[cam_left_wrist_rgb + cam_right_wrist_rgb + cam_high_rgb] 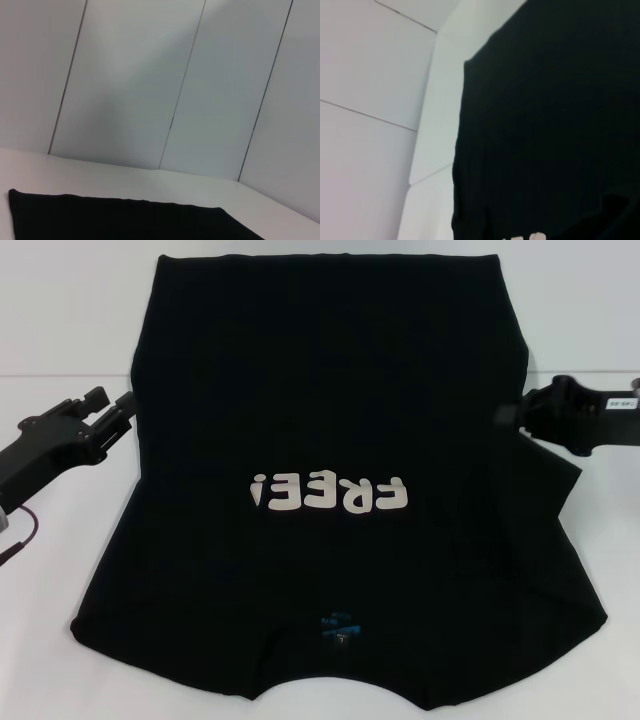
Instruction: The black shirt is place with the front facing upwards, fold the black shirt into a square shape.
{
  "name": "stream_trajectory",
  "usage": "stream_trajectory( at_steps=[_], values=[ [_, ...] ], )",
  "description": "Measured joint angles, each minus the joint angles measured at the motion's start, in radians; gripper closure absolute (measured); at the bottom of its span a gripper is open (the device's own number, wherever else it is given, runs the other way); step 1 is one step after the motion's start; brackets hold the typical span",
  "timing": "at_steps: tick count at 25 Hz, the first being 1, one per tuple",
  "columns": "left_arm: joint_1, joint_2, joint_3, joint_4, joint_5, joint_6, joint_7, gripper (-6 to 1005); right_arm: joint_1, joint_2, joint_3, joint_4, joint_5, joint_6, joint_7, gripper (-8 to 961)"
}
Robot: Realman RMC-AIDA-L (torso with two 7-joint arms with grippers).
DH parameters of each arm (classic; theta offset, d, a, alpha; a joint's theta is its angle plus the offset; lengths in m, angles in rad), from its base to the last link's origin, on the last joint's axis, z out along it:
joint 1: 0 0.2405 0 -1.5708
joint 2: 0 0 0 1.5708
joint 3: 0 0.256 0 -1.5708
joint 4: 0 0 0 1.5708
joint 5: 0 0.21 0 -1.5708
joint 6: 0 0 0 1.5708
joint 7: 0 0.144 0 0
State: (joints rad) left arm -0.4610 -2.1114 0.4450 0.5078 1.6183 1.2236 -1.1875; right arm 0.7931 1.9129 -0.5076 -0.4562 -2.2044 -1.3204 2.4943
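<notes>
We look down on a large plain black short-sleeved cloth T-shirt (330,420) spread flat on a white counter (60,340), filling most of the head view. Its front faces up, and off-white "FREE!" lettering (330,493) sits near the middle, reading upside down from our side. A small blue neck label (338,626) lies at the near edge, so the collar points toward us and the hem lies at the far side. The shirt's near corners fan out wider than the far part, and on the right side a fold of cloth bulges outward just below the arm there.

Our left gripper (128,405) reaches in from the left, its tip just beside the shirt's left edge, about halfway along its length. Its jaws are part open, holding nothing that we can see.

Our right gripper (510,415) comes in from the right and meets the shirt's right edge at about the same height. Its jaws are shut, but black against black cloth, we cannot tell whether they pinch the fabric.

The left wrist view shows a strip of the black shirt (125,220) on the counter with pale wall panels (150,90) beyond. The right wrist view shows the shirt (550,125) filling most of the frame.
</notes>
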Motion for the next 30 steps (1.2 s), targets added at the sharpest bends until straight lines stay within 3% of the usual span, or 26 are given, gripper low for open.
stream_trajectory(
  at_steps=[11, 14, 18, 23, 27, 30],
  values=[
    [0.001, -0.001, -0.017, -0.010, 0.000, -0.003, 0.020, 531, 0.020, 0.034, -0.046, 0.061, 0.076, -0.021, -0.008, 845],
    [0.001, -0.002, -0.017, -0.017, 0.000, -0.003, 0.029, 531, 0.015, 0.042, -0.049, 0.062, 0.109, -0.032, -0.013, 698],
    [0.003, -0.005, -0.017, -0.021, 0.000, -0.003, 0.033, 530, -0.012, 0.036, -0.051, 0.052, 0.105, -0.029, -0.038, 519],
    [0.011, -0.006, -0.014, -0.021, 0.000, 0.002, 0.032, 530, -0.096, 0.013, -0.024, 0.034, 0.157, -0.002, -0.152, 322],
    [0.020, -0.005, -0.011, -0.006, 0.005, 0.020, -0.004, 529, -0.166, 0.016, -0.009, 0.033, 0.305, -0.041, -0.330, 178],
    [0.035, 0.003, -0.007, 0.030, 0.018, 0.063, -0.079, 528, -0.207, 0.019, -0.009, 0.033, 0.391, -0.075, -0.439, 183]
  ],
)
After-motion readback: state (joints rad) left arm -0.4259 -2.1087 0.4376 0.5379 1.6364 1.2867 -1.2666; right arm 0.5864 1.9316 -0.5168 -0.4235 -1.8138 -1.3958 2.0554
